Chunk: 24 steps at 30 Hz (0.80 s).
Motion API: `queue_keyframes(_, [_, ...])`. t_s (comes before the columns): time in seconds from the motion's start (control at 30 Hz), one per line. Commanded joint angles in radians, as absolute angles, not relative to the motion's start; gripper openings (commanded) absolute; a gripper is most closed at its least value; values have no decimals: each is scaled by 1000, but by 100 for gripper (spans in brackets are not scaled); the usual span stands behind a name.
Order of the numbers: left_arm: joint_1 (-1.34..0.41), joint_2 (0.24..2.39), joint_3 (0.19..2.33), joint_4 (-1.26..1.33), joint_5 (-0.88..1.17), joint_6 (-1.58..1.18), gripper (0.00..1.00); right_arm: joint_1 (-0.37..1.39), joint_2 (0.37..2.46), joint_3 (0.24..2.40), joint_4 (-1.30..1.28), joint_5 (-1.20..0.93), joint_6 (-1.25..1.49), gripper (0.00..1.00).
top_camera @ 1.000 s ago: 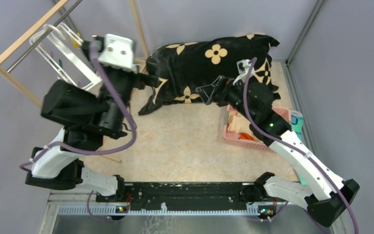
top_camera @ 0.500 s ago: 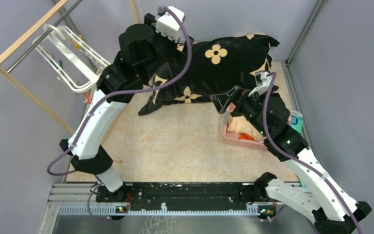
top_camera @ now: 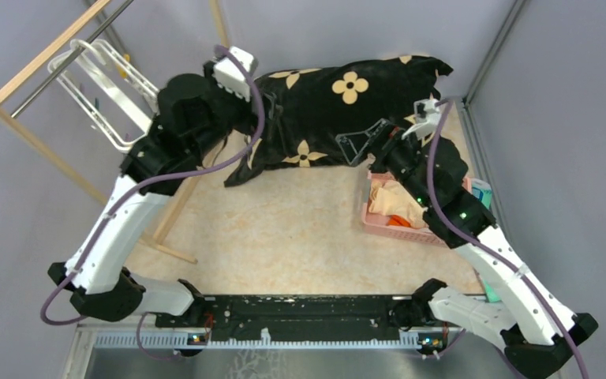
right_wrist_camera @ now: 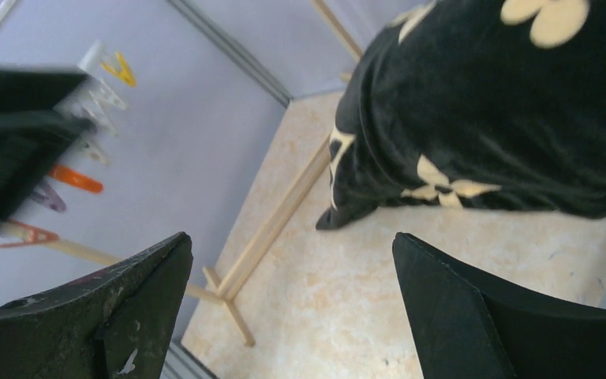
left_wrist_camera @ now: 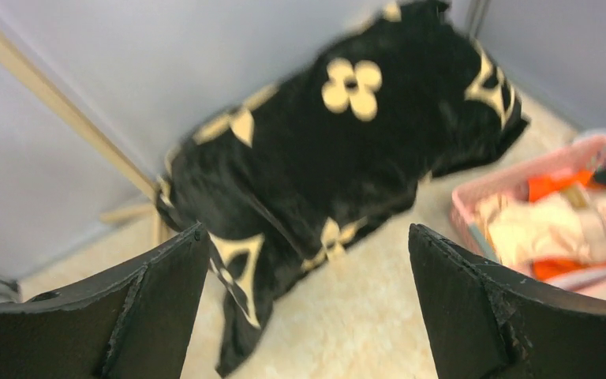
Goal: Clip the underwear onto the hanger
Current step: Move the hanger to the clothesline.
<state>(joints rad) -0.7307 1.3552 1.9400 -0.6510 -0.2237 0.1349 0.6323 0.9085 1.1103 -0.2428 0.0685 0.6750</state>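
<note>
The underwear (top_camera: pixel 388 199) is a pale beige bundle lying in the pink basket (top_camera: pixel 410 231), and it shows in the left wrist view as the underwear (left_wrist_camera: pixel 548 229). The white hanger (top_camera: pixel 106 95) hangs from the wooden rack at the far left. Its clips (right_wrist_camera: pixel 75 178) are in the right wrist view. My left gripper (top_camera: pixel 267 118) is open over the edge of a black flowered cloth and holds nothing, as the left gripper (left_wrist_camera: pixel 306 230) confirms. My right gripper (top_camera: pixel 360 142) is open and empty just left of the basket, seen also as the right gripper (right_wrist_camera: pixel 292 238).
A black cloth with cream flowers (top_camera: pixel 347 110) covers the back of the table. An orange cloth (top_camera: pixel 398 221) lies beside the underwear in the basket. The wooden rack (top_camera: pixel 39 59) with its metal bar stands on the left, its foot (right_wrist_camera: pixel 272 225) on the table. Grey walls close both sides.
My left arm has swung from the hanger across to the black cloth, then drawn back a little to the left. My right gripper has shifted slightly toward the back.
</note>
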Motion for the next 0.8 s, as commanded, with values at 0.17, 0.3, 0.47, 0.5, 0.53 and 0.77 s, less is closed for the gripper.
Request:
queue_keyframes(0.17, [-712,1225,1409,-396,-56,-42,100,637,830,1310,-195,183,598,99])
queue_keyframes(0.3, [-712,1131,1180,-291,-31,-130,100,637,893,1388,-156,93,655,98])
queue_keyframes(0.47, [-712,973,881,-179,-72,-237,100,777,1033,1459,-76,84,761,97])
queue_keyframes(0.5, [-712,955,842,-167,-81,-246,100,832,1054,1479,-67,159,741,97])
queue_keyframes(0.53, [-712,927,810,-157,-87,-259,100,932,1097,1502,-52,225,708,97])
queue_keyframes(0.77, [-710,923,672,-106,-89,-344,100,1122,1321,1584,149,331,783,97])
